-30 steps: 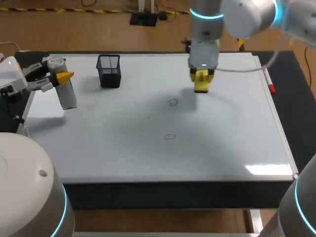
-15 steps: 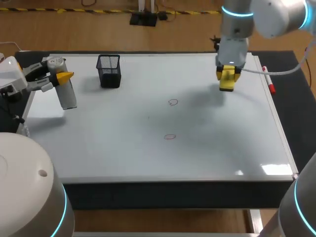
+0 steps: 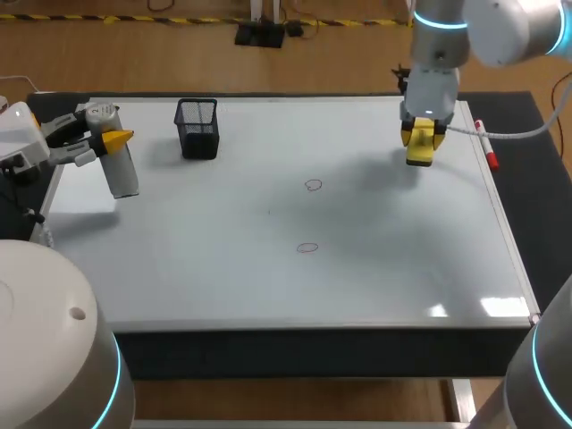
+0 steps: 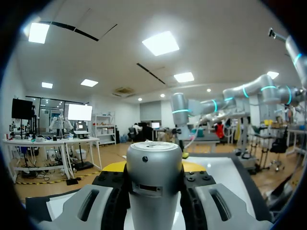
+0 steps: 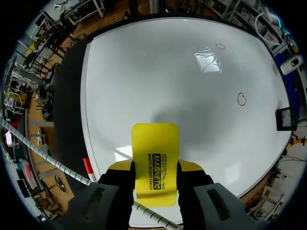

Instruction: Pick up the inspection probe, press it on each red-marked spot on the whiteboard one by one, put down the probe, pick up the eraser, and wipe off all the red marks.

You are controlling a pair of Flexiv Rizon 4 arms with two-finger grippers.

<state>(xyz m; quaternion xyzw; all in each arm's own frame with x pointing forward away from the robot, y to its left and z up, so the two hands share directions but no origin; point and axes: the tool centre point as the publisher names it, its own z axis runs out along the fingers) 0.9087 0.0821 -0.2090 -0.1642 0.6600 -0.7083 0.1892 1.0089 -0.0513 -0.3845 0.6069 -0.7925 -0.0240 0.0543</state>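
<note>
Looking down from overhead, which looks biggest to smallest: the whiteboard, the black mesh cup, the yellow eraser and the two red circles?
1. whiteboard
2. black mesh cup
3. yellow eraser, slightly smaller, though held nearer the camera
4. far red circle and near red circle, alike

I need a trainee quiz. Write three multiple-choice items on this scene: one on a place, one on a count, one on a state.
1. Where does the cup stand on the whiteboard?
A) at its far left
B) at its near right corner
C) between the marks

2. How many red marks are on the whiteboard?
A) none
B) two
C) five

3. The right gripper is:
A) open and empty
B) shut on the cup
C) shut on the eraser

Answers:
1 A: the head view shows the cup by the far edge, left of the middle.
2 B: two small red loops show, one nearer than the other.
3 C: the yellow eraser sits clamped between its fingers.
</note>
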